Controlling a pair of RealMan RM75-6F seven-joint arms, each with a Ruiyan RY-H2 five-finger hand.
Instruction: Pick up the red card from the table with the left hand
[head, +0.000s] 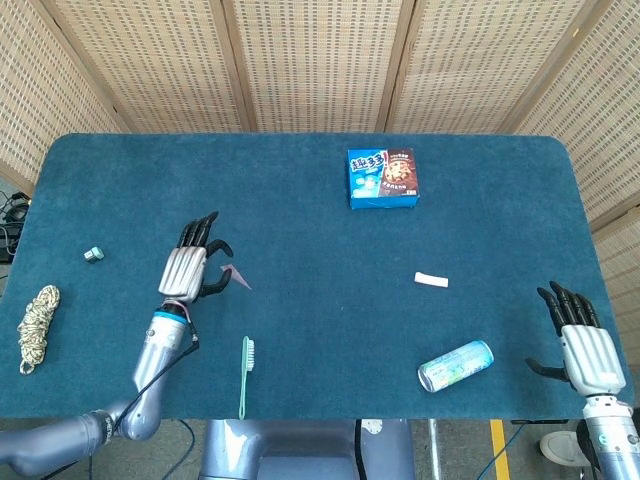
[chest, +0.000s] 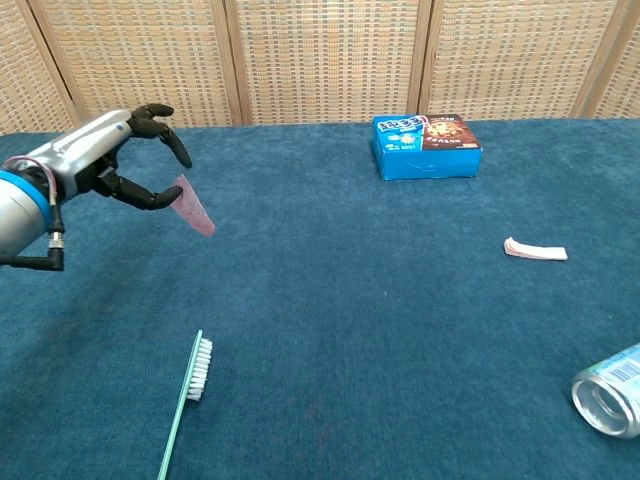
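My left hand (head: 193, 263) (chest: 110, 160) hovers above the left part of the blue table and has the red card (head: 237, 276) (chest: 193, 207) clinging to its thumb alone. The card hangs tilted, clear of the cloth, sticking out to the right of the fingers. My right hand (head: 580, 338) hovers at the table's front right corner with its fingers spread and nothing in it; the chest view does not show it.
A green toothbrush (head: 245, 375) (chest: 186, 398) lies in front of the left hand. A blue biscuit box (head: 382, 178) (chest: 426, 146) sits at the back. A small white strip (head: 431, 280) (chest: 535, 250), a tipped can (head: 455, 365) (chest: 608, 390), a rope coil (head: 36, 322) and a small clip (head: 93, 254) also lie about.
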